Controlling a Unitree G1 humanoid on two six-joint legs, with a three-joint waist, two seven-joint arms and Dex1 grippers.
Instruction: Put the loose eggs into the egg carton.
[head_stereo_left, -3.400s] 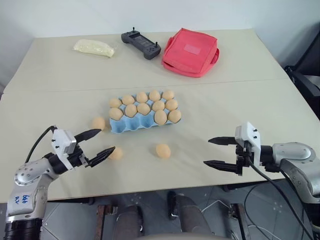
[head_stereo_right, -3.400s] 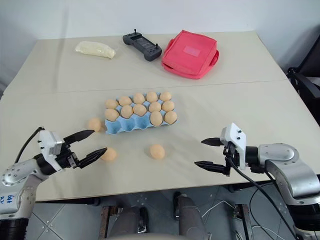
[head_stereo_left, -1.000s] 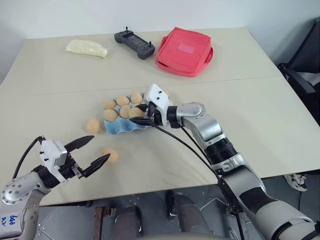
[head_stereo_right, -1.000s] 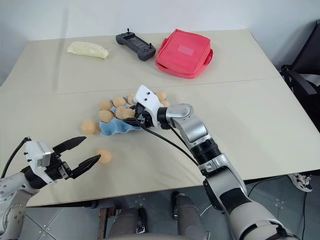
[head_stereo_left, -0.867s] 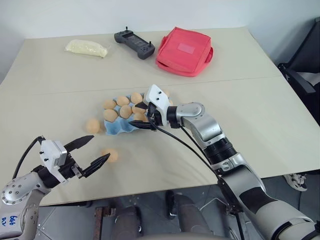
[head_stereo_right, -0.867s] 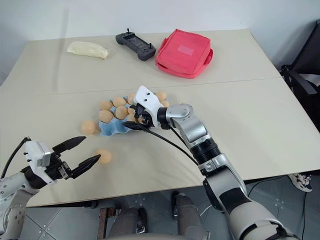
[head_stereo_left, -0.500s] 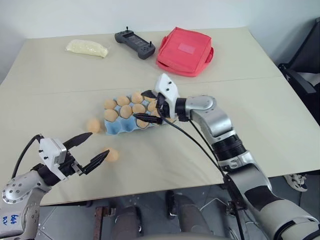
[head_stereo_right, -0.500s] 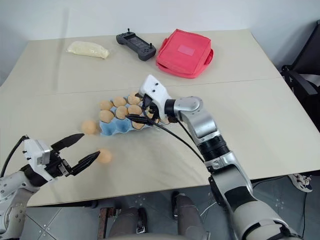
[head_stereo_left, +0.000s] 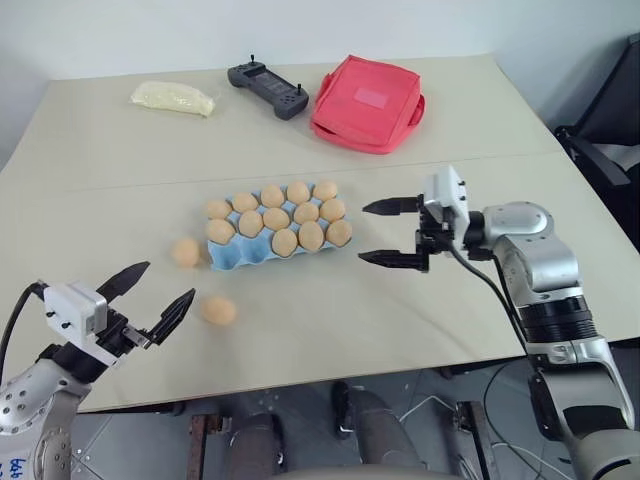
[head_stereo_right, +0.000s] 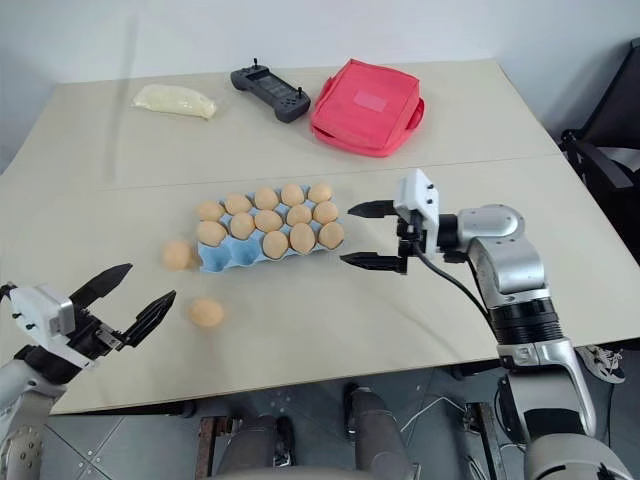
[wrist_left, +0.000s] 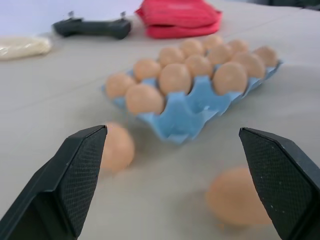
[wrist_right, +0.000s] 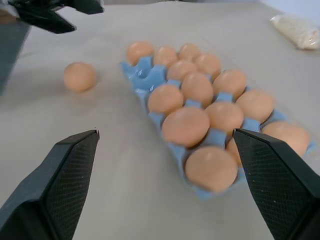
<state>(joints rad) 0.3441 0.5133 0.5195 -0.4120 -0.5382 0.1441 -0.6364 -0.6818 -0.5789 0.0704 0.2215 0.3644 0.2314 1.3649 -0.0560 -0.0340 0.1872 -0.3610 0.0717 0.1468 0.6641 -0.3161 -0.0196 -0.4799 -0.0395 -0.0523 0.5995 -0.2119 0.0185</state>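
Eggs (head_stereo_left: 218, 311) lie loose near the wide-open, empty left gripper (head_stereo_left: 148, 297); right gripper (head_stereo_left: 388, 232), open and empty, hangs beside the egg carton (head_stereo_left: 232, 258)

A pale beige table (head_stereo_left: 480, 330) fills the scene, with a thin seam running across it from side to side. At its far edge lie three things in a row. A pale yellow lumpy bag (head_stereo_left: 172, 97) sits to the left. Near it, toward the middle, lies a black handheld controller (head_stereo_left: 266, 88) with two short sticks poking up. Just beside the controller rests a red fabric pouch (head_stereo_left: 368, 90), lying flat.
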